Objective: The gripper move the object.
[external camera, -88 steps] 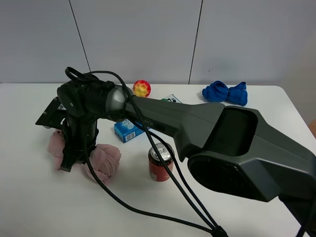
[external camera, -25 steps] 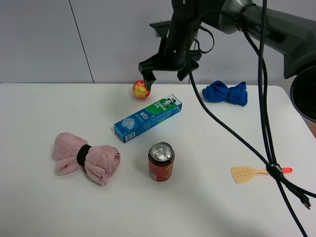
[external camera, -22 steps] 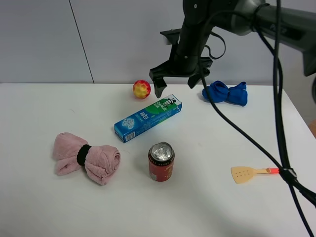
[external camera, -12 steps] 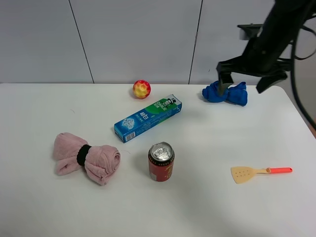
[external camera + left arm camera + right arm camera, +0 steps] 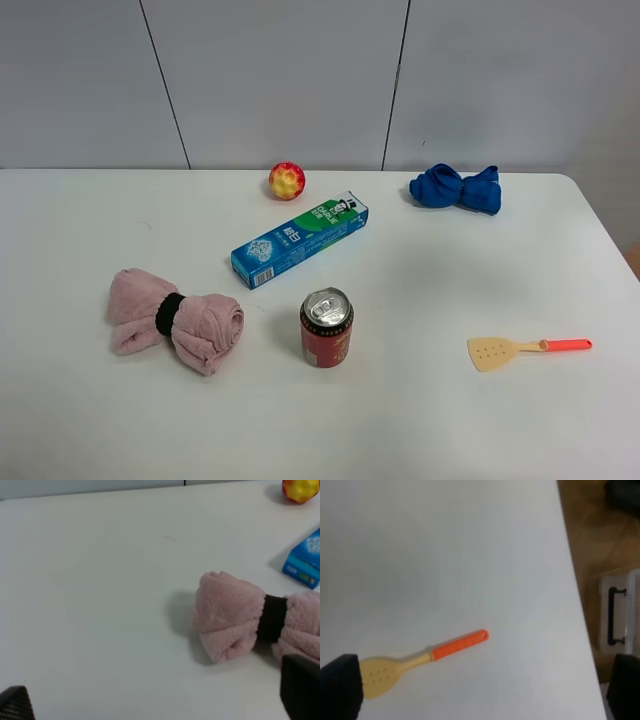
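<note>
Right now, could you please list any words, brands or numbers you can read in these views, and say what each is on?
Nothing reads clearly.
Blue-and-green toothpaste box: white lettering along its top face, too small and blurred to read.
Red soda can: no legible marking on its side.
Yellow spatula, pink rolled towel, blue cloth, ball: no text.

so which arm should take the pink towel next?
Left. Its wrist view looks straight at the pink towel, finger tips still well above the table; the right wrist view sees only the spatula.
</note>
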Available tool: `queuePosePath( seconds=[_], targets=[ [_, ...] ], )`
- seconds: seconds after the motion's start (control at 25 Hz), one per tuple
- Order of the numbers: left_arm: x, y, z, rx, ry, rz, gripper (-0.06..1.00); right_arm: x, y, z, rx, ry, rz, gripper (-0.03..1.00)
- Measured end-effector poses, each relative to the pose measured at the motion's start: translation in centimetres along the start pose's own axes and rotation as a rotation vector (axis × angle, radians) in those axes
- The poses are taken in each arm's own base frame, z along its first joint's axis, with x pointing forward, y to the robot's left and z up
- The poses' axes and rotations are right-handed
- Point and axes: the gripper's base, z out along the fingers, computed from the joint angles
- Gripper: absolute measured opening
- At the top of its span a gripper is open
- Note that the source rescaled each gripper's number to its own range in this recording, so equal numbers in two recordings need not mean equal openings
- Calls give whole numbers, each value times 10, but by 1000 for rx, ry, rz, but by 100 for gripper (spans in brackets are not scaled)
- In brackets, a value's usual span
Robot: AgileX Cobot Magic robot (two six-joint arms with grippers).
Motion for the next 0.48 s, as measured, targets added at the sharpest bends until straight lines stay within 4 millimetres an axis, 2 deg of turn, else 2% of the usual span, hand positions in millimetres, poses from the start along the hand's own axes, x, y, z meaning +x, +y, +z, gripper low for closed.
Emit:
queuePosePath(
  seconds=[0.12, 0.28, 0.4, 0.48],
  targets=[
    [0, 0, 0, 0, 0, 0, 100, 25, -7, -40, 23, -132, -6, 100],
    [0, 0, 0, 0, 0, 0, 100, 66, -7, -91, 25, -325, -46, 100],
    [0, 0, 0, 0, 0, 0, 100, 101, -5, -116, 30, -451, -46, 100],
    [0, 0, 0, 0, 0, 0, 100, 123, -5, -122, 37, -527, -43, 100]
  ],
)
